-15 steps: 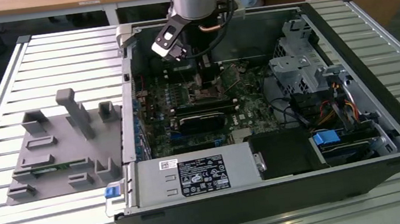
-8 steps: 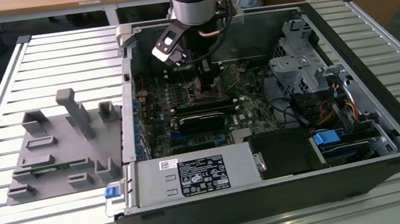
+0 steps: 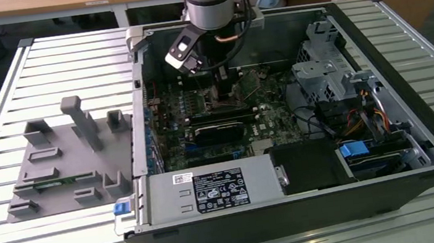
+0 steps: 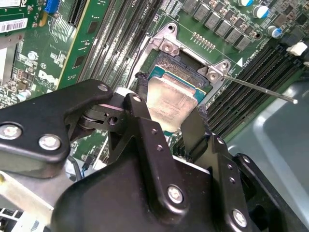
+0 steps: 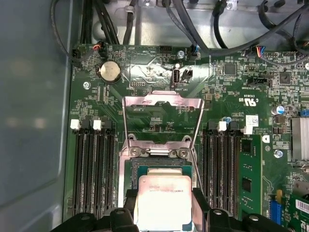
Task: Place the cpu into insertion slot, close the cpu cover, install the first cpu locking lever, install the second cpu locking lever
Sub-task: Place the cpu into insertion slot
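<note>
The gripper (image 5: 165, 212) pinches the cpu (image 5: 165, 191) over the insertion slot (image 5: 154, 166) — it wants lowering flat, edges square to the rim.

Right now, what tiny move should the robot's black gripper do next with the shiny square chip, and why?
Probably lower it straight down, slowly. The black gripper holds the flat silver-grey square chip by two edges over the square silver-rimmed socket, seemingly not seated yet, and the thin silver frame cover stands flipped open, out of the way.
</note>
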`<state>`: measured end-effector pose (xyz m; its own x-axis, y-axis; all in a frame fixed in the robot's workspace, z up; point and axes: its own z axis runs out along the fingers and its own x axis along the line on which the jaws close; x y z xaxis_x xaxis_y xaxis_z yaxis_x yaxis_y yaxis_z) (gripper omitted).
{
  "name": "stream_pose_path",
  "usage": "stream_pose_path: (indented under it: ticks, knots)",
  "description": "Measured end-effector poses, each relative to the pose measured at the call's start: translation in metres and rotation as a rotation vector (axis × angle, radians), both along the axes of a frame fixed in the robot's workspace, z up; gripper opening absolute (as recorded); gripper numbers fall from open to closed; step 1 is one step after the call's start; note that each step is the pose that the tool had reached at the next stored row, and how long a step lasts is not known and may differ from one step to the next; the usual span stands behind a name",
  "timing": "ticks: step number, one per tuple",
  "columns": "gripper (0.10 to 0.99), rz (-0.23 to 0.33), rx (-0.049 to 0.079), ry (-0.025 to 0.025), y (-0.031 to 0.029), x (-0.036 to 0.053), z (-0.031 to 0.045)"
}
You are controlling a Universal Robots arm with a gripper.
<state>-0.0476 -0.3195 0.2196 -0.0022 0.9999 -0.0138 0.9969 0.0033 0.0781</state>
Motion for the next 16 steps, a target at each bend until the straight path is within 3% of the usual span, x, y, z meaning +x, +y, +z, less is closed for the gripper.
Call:
stream_pose_path:
  ticks: [16]
  knots:
    - [0.529, 0.000, -0.007, 0.0061, 0.0001, -0.0001, -0.0154]
